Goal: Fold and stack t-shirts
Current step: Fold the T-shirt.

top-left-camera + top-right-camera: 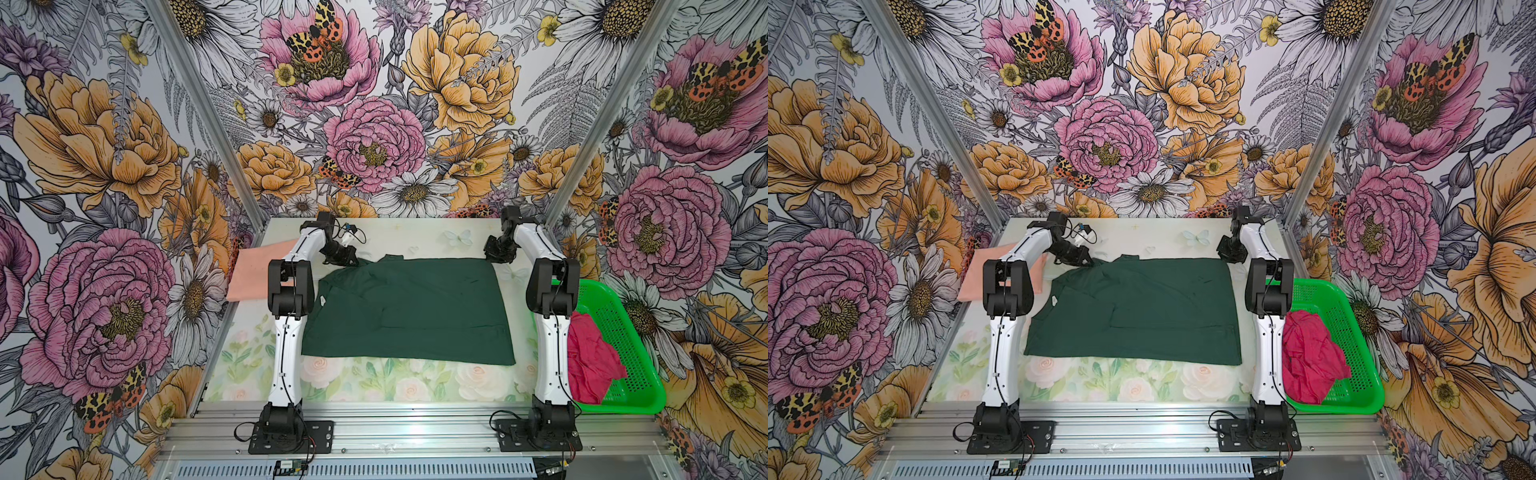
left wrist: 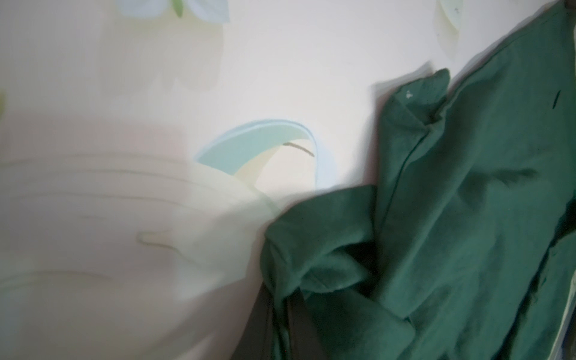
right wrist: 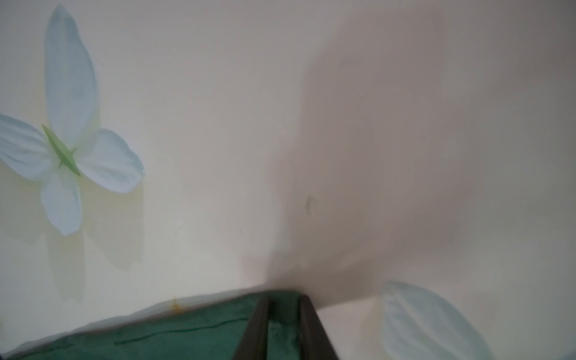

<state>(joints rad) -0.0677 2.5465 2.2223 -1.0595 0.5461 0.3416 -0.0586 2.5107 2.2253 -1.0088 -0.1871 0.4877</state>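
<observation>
Since the green shirt lies spread across the middle of the worktop, we read both arms as reaching to its far edge to begin a fold. The right tool is clenched on the far right corner, and the right wrist view shows its dark fingers with green cloth between them. The left tool sits at the rumpled far left corner. In the left wrist view the fabric bunches against a dark finger, so we judge it pinched there too. Gripping both corners of one edge should let that edge travel level. The peach shirt lies flat at the far left, likely the stack's base. The pink shirt sits crumpled in the basket on the right.
</observation>
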